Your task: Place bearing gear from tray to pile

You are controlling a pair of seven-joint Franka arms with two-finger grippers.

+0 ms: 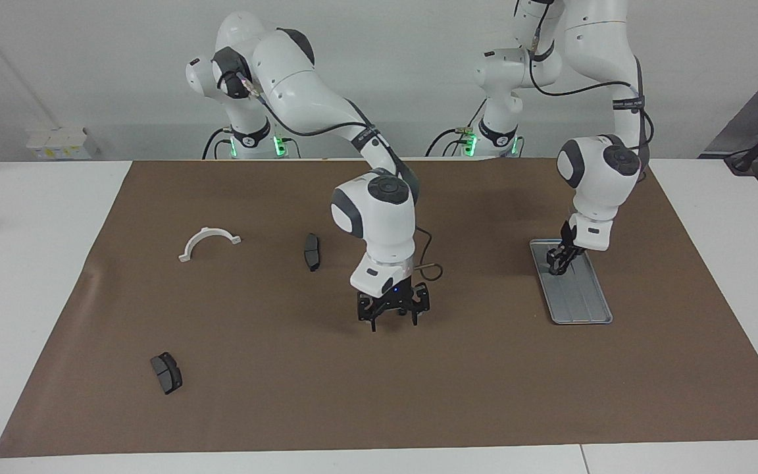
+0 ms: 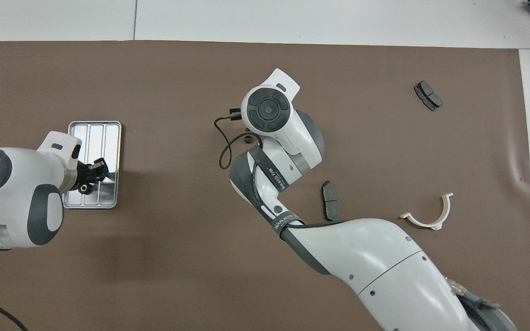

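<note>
The silver ridged tray (image 1: 580,296) lies toward the left arm's end of the table and also shows in the overhead view (image 2: 95,134). My left gripper (image 1: 558,262) is down at the tray's end nearer the robots, its tips at the tray floor. In the overhead view the left gripper (image 2: 95,171) covers that part of the tray. No gear shows plainly on the tray. My right gripper (image 1: 393,321) hangs open and empty over the bare mat mid-table. The pile's parts lie spread out: a white half-ring bracket (image 1: 208,242), one dark brake pad (image 1: 312,251) and another brake pad (image 1: 166,372).
A brown mat (image 1: 484,395) covers the table, with white table surface around it. The bracket (image 2: 430,216) and the two brake pads (image 2: 330,200) (image 2: 428,95) lie toward the right arm's end. A black cable loops beside the right hand (image 1: 428,270).
</note>
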